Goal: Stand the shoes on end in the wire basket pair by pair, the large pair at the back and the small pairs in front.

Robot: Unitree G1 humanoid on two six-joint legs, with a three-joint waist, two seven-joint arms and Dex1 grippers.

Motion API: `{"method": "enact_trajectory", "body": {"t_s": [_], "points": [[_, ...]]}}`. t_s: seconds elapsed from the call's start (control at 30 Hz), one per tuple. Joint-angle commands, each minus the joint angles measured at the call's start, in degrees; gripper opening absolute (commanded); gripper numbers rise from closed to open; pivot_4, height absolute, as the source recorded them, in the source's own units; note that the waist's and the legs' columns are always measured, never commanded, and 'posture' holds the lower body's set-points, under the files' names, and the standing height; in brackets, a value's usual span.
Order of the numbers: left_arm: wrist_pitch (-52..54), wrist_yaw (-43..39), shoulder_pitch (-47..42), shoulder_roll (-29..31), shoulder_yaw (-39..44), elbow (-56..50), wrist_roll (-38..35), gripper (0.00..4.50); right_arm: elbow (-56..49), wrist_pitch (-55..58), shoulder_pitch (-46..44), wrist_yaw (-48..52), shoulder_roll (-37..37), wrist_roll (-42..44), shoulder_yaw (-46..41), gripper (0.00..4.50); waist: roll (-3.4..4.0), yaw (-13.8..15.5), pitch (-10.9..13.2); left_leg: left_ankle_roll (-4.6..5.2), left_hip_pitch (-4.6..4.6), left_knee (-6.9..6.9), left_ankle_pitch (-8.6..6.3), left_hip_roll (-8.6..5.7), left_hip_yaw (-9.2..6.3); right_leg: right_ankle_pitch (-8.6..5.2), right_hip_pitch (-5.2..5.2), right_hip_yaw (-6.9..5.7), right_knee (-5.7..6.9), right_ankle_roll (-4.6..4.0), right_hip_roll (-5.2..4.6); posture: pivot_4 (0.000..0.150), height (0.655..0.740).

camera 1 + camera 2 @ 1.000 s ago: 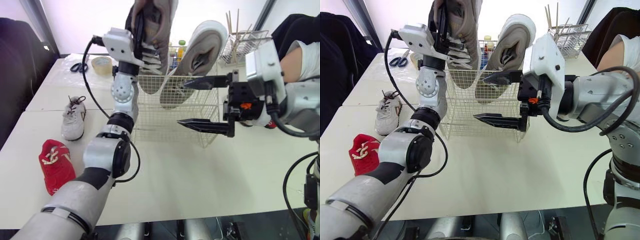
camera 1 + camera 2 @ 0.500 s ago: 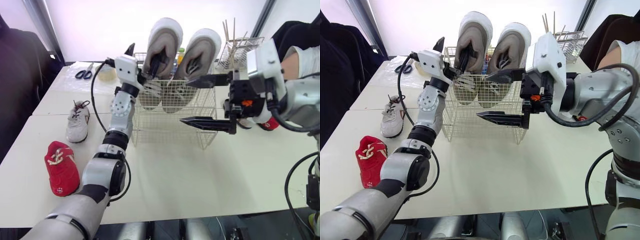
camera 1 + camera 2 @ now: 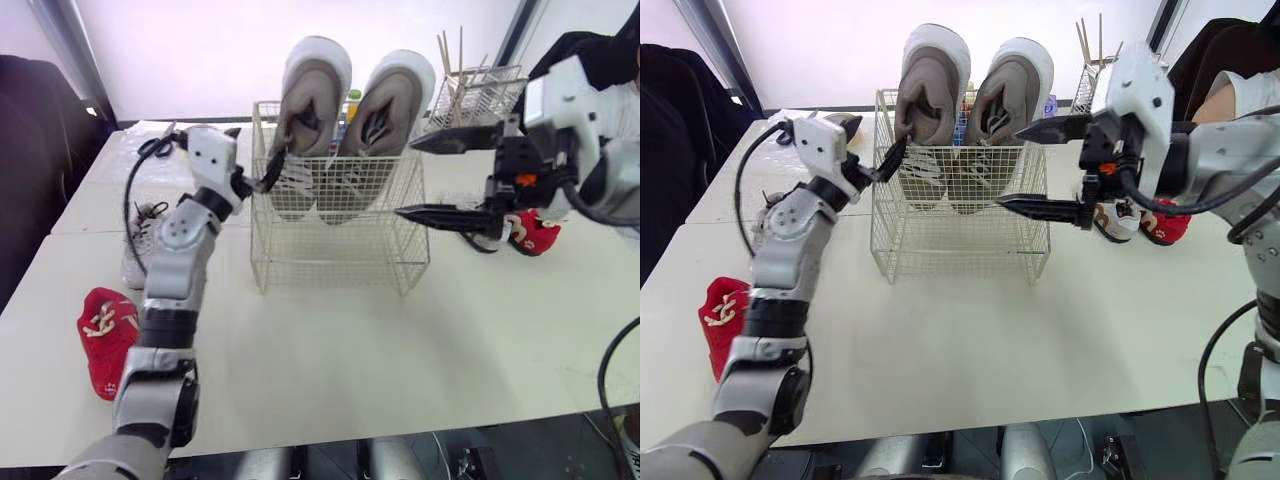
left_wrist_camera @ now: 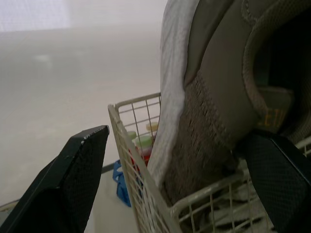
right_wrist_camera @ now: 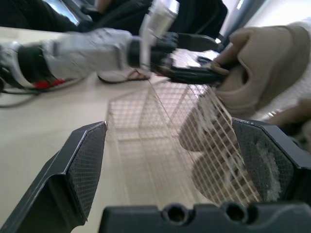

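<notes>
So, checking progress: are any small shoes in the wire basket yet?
No, the wire basket holds just the two large tan shoes; the small red shoe lies on the table.

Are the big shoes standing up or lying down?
Standing up. Both big tan shoes rest toes-down at the back of the wire basket, heels poking above its rim.

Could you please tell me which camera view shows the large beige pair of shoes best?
The right eye view: both large beige shoes stand toes down at the back of the wire basket. The left wrist view gives one shoe's heel collar close up; the right wrist view catches them partly, through the mesh.
</notes>
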Motion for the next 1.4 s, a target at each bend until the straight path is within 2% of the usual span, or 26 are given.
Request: {"method": "enact_trajectory", "body": {"t_s": [0.03,0.23,0.33,0.43,0.57,0.73,1.2,1.37,1.4], "points": [[10.1,-2.6,0.8,3.7,3.0,-10.2,-6.8,4.37,1.7,-2.0,1.0,0.3,-2.7,-3.3,-2.3,4.50,-0.04,0.3,0.0,0.00,-0.07,0.00,0.00,0.00,0.00,-0.01,-0.08,0.00,-0.01,-0.01,0.00,0.150,0.7400],[29.4,-14.5,3.7,18.7,12.9,-21.5,-27.1,4.37,6.1,0.8,5.9,-7.6,-4.6,-9.8,-5.1,4.50,-0.02,0.4,0.1,-0.01,-0.45,0.00,0.00,-0.02,0.00,-0.10,-0.43,0.00,-0.05,-0.19,-0.02,0.150,0.7400],[35.6,-19.1,5.2,23.5,14.8,-24.4,-35.2,4.37,9.0,2.9,9.5,-12.6,-4.1,-13.6,-5.7,4.50,-0.02,0.6,0.1,-0.04,-0.53,0.00,0.02,-0.04,0.00,-0.11,-0.54,0.00,-0.04,-0.20,-0.03,0.150,0.7400],[38.9,-22.0,6.7,26.5,15.3,-26.4,-40.3,4.37,11.5,3.8,13.9,-17.1,-2.9,-17.1,-6.3,4.50,-0.02,0.6,0.1,-0.06,-0.53,0.01,0.04,-0.08,-0.01,-0.12,-0.50,0.00,-0.06,-0.23,-0.05,0.150,0.7400],[38.3,-25.0,8.9,27.9,13.3,-27.6,-40.7,4.37,17.1,1.7,21.6,-24.0,2.9,-21.2,-7.9,4.50,-0.04,0.5,0.1,-0.08,-0.52,0.01,0.06,-0.08,0.00,-0.13,-0.45,0.02,-0.06,-0.24,-0.03,0.150,0.7400],[37.7,-25.2,8.5,27.2,11.3,-27.9,-40.6,4.37,22.5,-1.9,22.3,-26.0,7.5,-23.5,-8.1,4.50,0.21,0.4,0.2,-0.21,-0.52,0.00,0.16,-0.09,0.00,-0.12,-0.48,0.02,-0.02,-0.24,0.00,0.150,0.7400],[36.2,-22.8,7.5,26.8,8.8,-28.7,-39.2,4.37,45.8,-16.5,12.3,-27.9,16.1,-32.0,-1.8,4.50,0.20,0.4,0.2,-0.35,-0.49,-0.01,0.35,-0.07,-0.01,-0.11,-0.45,0.02,-0.01,-0.22,0.05,0.150,0.7400],[35.2,-22.0,7.8,26.7,8.1,-29.1,-37.4,4.37,49.8,-18.7,9.7,-28.5,18.7,-33.6,-1.1,4.50,0.20,0.2,0.2,-0.40,-0.49,-0.01,0.38,-0.06,-0.01,-0.10,-0.46,0.02,0.01,-0.21,0.08,0.150,0.7400],[35.1,-21.9,7.8,26.7,7.9,-29.1,-37.1,4.50,50.1,-18.9,9.4,-28.5,19.0,-33.8,-1.1,3.93,0.20,0.2,0.2,-0.43,-0.49,-0.01,0.40,-0.06,-0.01,-0.10,-0.46,0.02,0.01,-0.21,0.08,0.150,0.7400]]}}
